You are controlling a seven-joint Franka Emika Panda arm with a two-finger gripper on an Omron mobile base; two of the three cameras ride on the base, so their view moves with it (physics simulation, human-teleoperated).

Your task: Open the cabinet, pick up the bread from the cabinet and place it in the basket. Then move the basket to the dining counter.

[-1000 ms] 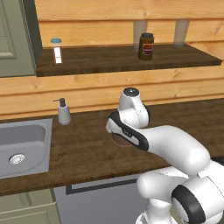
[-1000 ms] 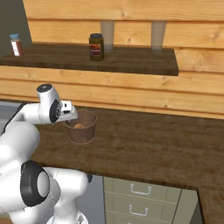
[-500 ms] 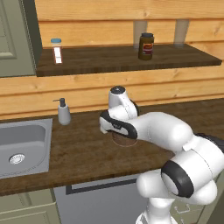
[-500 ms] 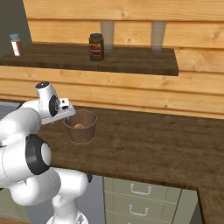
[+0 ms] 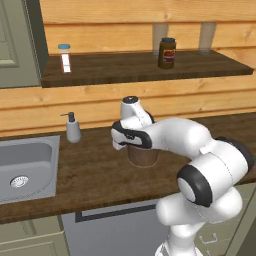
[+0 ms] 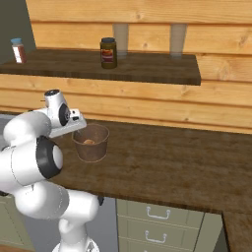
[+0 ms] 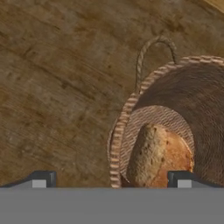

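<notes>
On the dark wood counter (image 6: 162,162), approx. mid-way along, stands the basket (image 6: 91,143), upright, w/ the bread (image 7: 158,158) lying inside on its woven bottom. From the right base cam the loaf shows as a small golden patch low in the basket (image 6: 89,141). Pincer (image 7: 112,180) hangs right over the basket's near rim; in the hand cam one tip sits over bare counter, the other over the basket interior, so the tips are spread wide and hold nothing. Whether either tip touches the rim can't be told. From the left base cam the hand covers the basket's top, w/ only the lower wall of the basket (image 5: 143,156) visible under it. A thin loop of cord (image 7: 153,48) sticks out from the rim in the hand cam.

Shelf (image 5: 145,67) above carries a dark jar (image 5: 167,52) and a small white bottle (image 5: 65,57). Steel sink (image 5: 25,170) w/ a soap dispenser (image 5: 73,128) is to the left; grey-green cabinet door (image 5: 17,45) is at far left.
</notes>
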